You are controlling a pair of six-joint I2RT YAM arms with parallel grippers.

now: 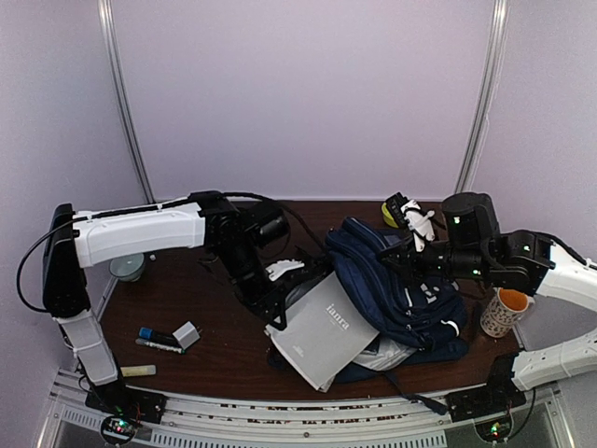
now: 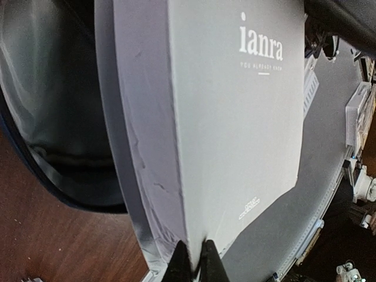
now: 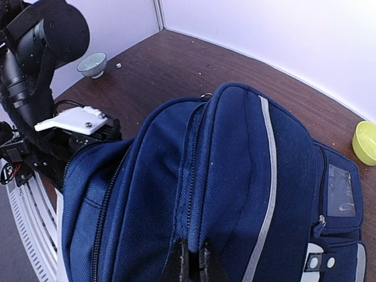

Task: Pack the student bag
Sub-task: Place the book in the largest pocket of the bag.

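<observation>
The student bag (image 1: 410, 285) is a navy backpack with white stripe trim, lying at the right middle of the table. My right gripper (image 1: 396, 254) is shut on a fold of its top fabric beside a zip, as the right wrist view shows (image 3: 192, 258), with the bag (image 3: 235, 164) filling that view. My left gripper (image 1: 278, 315) is shut on a corner of a grey book marked "ianra" (image 1: 326, 331). The book is tilted at the bag's front opening. In the left wrist view the gripper (image 2: 197, 261) pinches the book (image 2: 235, 117) next to the bag's grey lining (image 2: 53, 88).
A pale bowl (image 1: 128, 268) stands at the far left and also shows in the right wrist view (image 3: 93, 63). A yellow-green bowl (image 1: 390, 213) is behind the bag. An orange-and-white mug (image 1: 505, 311) stands at the right. A marker (image 1: 159, 340), an eraser (image 1: 187, 334) and a yellow stick (image 1: 137, 371) lie front left.
</observation>
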